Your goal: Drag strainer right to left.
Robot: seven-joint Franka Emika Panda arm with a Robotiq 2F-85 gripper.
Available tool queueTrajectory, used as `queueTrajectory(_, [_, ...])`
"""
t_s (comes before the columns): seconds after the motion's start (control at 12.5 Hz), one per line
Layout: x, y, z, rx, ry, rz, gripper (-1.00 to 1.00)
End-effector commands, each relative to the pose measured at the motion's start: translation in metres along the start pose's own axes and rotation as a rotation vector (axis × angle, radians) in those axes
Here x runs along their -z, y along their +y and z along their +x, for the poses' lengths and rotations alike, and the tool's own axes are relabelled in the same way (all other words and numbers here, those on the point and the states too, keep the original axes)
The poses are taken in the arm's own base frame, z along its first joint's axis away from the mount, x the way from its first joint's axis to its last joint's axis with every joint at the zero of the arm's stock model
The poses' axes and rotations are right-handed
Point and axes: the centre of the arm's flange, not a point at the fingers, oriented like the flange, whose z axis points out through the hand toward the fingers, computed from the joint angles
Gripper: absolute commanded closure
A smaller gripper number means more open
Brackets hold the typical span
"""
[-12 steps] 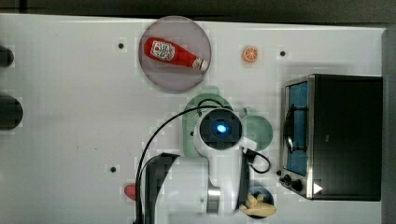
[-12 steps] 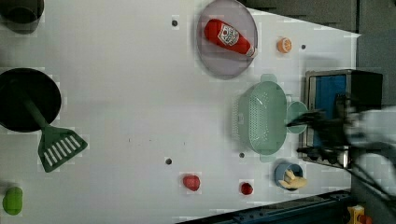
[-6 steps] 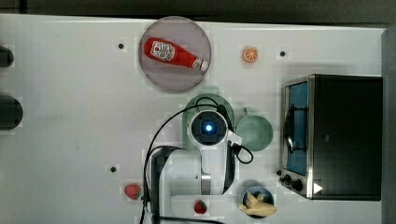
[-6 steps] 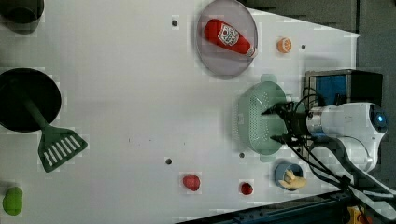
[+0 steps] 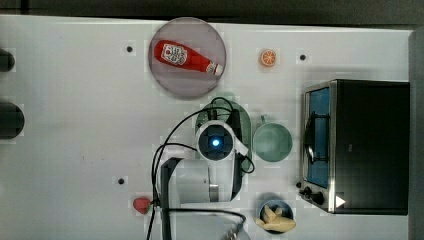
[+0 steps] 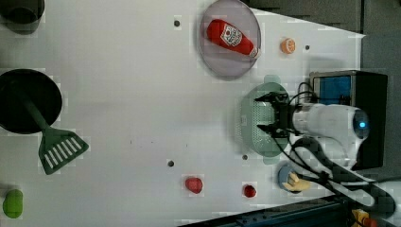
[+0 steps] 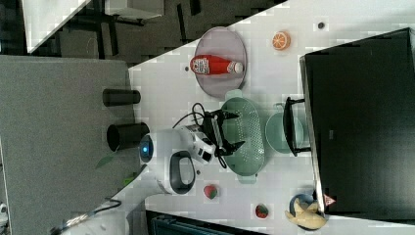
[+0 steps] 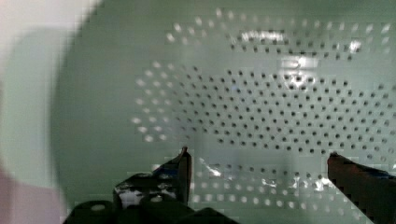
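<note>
The strainer (image 6: 248, 124) is a pale mint-green oval basket with a perforated centre, lying right of the middle of the white table in the left view. In the top view my arm (image 5: 216, 142) covers most of it, leaving a strip of the strainer's rim (image 5: 224, 106) showing. My gripper (image 6: 259, 113) hangs open over the holed centre, fingers spread apart and nothing between them. The right view shows the gripper (image 7: 236, 129) above the strainer (image 7: 254, 147). In the wrist view the two fingertips (image 8: 185, 156) stand just over the strainer's dotted floor (image 8: 261, 107).
A round green cup (image 5: 272, 142) sits beside the strainer, and a black toaster oven (image 5: 360, 145) stands beyond it. A grey plate holds a ketchup bottle (image 5: 187, 57). Also on the table are an orange slice (image 5: 268, 58), a bowl of bananas (image 5: 275, 215), a strawberry (image 5: 142, 204) and a green spatula (image 6: 56, 146).
My arm has swung in from the left view's right, and the open gripper has come over the strainer's centre. The strainer has stayed where it was.
</note>
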Motion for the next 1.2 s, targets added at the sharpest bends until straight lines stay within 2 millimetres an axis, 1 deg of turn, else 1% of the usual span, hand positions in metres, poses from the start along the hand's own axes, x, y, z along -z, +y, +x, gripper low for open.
queueTrajectory(0.08, [-0.02, 0.014, -0.033, -0.027, -0.018, -0.07, -1.0])
queueTrajectory(0.32, [-0.023, 0.013, -0.046, -0.001, -0.022, -0.072, -1.0])
queueTrajectory(0.48, [-0.021, 0.011, -0.06, 0.0, -0.024, -0.072, -1.0])
queueTrajectory(0.64, [-0.021, 0.011, -0.079, -0.011, -0.027, -0.075, -1.0])
queueTrajectory(0.96, [-0.025, 0.01, -0.13, -0.075, -0.037, -0.08, -1.0])
queueTrajectory(1.2, [-0.023, 0.006, -0.172, -0.069, -0.049, -0.086, -1.0])
